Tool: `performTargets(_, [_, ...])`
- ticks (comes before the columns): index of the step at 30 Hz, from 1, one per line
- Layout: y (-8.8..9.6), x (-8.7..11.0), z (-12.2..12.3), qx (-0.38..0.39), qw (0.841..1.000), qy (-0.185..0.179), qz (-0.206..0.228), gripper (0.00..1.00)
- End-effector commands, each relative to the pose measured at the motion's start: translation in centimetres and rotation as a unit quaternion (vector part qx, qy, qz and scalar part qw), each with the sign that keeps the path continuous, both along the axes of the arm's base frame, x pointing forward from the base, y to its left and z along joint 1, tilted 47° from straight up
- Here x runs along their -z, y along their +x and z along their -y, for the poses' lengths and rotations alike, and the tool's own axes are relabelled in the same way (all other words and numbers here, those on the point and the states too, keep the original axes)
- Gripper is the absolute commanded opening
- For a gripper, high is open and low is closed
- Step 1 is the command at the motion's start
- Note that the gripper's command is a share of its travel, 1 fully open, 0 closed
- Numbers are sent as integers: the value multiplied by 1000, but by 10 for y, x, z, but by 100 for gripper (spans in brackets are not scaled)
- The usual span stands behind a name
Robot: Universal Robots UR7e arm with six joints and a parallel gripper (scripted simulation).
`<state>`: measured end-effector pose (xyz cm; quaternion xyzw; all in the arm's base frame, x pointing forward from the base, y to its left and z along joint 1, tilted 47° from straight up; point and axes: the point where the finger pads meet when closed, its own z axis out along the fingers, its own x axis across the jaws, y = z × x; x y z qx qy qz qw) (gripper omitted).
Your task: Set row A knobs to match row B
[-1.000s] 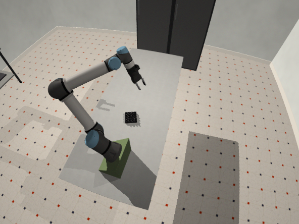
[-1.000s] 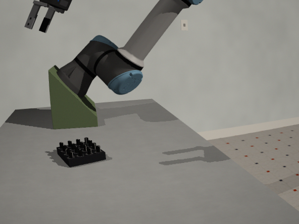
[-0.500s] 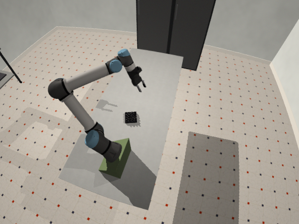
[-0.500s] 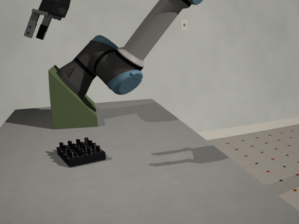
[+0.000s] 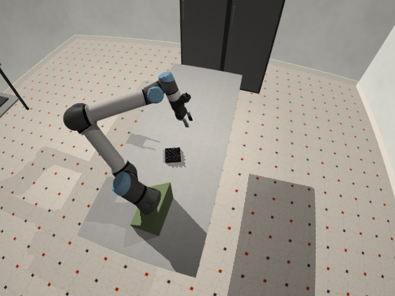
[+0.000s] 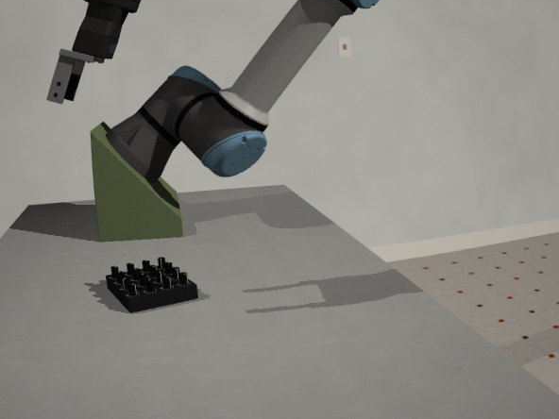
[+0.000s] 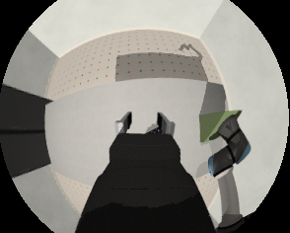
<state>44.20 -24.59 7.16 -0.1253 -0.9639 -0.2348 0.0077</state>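
The black knob box [image 5: 173, 155] stands on its feet on the grey table, with several small black knobs on top. It shows closer in the exterior view [image 6: 151, 284]; the knob lines and marks are too small to read. My gripper [image 5: 187, 119] hangs high above the table, well away from the box, toward the far end of the table. It shows at the upper left of the exterior view [image 6: 63, 85], and its two fingers stand apart in the wrist view [image 7: 143, 122]. It is open and empty. The box is mostly hidden by the gripper in the wrist view.
The arm's green wedge base [image 5: 153, 210] stands at the near end of the table, also seen behind the box [image 6: 132, 198]. A dark cabinet [image 5: 230, 27] stands beyond the far table end. The arm's shadow [image 6: 326, 293] lies right of the box.
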Motion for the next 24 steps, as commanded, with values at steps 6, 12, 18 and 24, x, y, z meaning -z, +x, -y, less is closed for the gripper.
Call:
performTargets(6, [-3, 19, -17, -93, 994, 13, 55, 100])
performTargets(12, [-6, 33, -33, -167, 981, 22, 101, 100])
performTargets(18, [-8, 44, -47, -226, 964, 29, 140, 100])
performTargets(24, [-11, 52, -60, -275, 945, 33, 174, 100])
